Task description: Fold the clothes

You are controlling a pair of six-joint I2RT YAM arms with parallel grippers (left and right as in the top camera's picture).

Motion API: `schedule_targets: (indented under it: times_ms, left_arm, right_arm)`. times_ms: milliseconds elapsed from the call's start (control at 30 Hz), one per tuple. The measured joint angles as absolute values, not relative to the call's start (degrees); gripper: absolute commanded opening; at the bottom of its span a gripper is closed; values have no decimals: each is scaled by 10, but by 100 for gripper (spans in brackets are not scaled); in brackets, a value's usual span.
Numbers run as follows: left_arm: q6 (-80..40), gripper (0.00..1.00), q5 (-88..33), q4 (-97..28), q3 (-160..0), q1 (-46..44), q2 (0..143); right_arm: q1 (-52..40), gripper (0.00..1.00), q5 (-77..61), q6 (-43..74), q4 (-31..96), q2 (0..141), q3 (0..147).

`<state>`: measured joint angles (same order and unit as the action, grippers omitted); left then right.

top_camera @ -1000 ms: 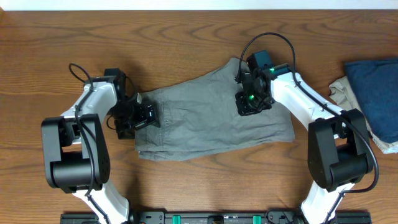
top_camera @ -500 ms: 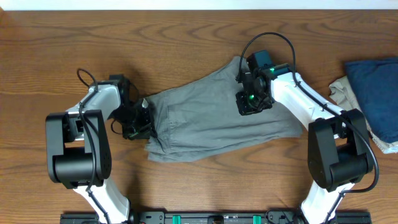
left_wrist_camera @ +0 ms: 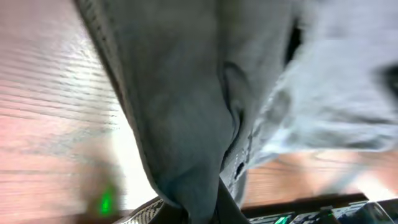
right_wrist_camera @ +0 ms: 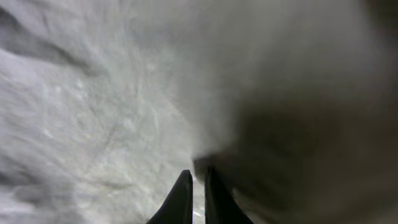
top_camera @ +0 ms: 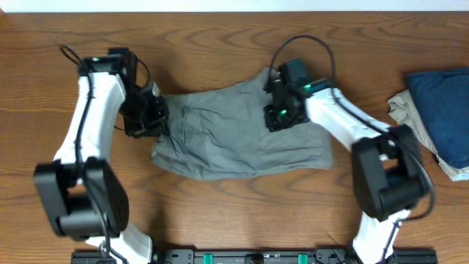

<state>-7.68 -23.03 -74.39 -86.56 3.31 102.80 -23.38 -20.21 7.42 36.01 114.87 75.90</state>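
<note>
the grey shorts (top_camera: 234, 143) lie rumpled across the middle of the desk (top_camera: 220, 37). the left claw (top_camera: 156, 121) pinches their left end; the right claw (top_camera: 281, 117) is shut on nothing, just over the cloth.

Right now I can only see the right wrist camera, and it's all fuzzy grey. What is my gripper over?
Observer: From overhead, the right gripper is shut on nothing, just over the right half of the grey shorts. The shorts are on a wooden table.
Operator: Is the other arm grabbing them?
Observer: Yes. The left gripper is shut on the shorts' left end, and its wrist view shows grey fabric bunched in its grip.
Operator: Is there other stuff on the table?
Observer: A folded blue cloth lies at the right edge, apart from the shorts.
</note>
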Motion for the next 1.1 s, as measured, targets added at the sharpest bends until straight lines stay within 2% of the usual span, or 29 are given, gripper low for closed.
schedule_targets:
  times_ms: [300,533,667,867,1100]
  left_arm:
    - [-77,6,-344,-731,-931,33,972]
    - [-79,6,-427,-715,-932,33,970]
    - [-79,6,-428,-717,-932,33,970]
    - [-77,6,-422,-719,-932,33,970]
    - [-70,6,-420,-719,-932,33,970]
  right_arm:
    - [-359,8,-345,119,241,1228,771]
    - [-419,11,-355,126,251,1234,780]
    - [-397,15,-330,114,351,1234,815]
    - [-296,13,-248,82,514,1227,893]
    - [-179,10,-166,70,590,1183,917]
